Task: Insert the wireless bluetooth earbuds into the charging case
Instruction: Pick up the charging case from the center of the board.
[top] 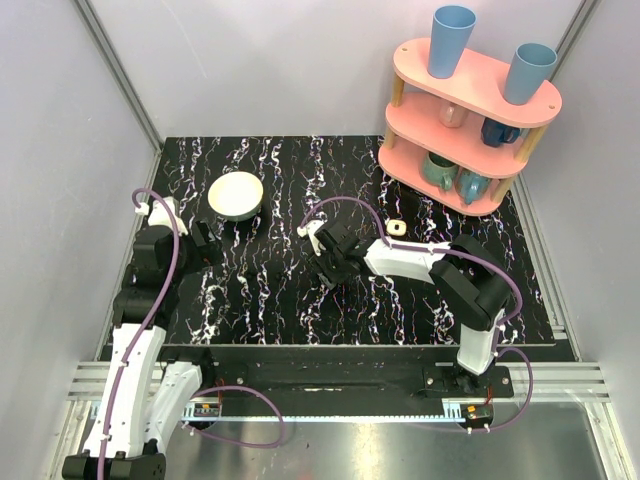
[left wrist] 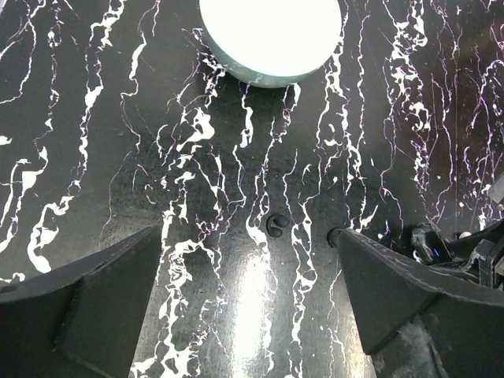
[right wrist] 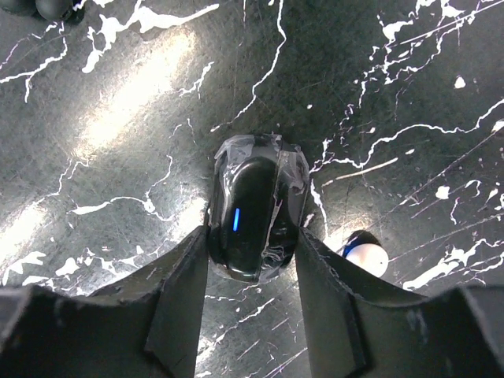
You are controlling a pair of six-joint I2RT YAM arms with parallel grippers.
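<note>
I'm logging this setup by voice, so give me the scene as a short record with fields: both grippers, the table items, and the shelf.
left gripper: open wide, empty, over tabletop with small black earbuds on it, short of the cream bowl
right gripper: fingers flank a glossy black oval object with a blue light; grip uncertain
beside it: small white-and-blue piece on the tabletop
charging case: the glossy black oval with the blue light, between the right gripper's fingers
shelf: pink, three tiers, far right corner, blue cups on top, mugs below
</note>
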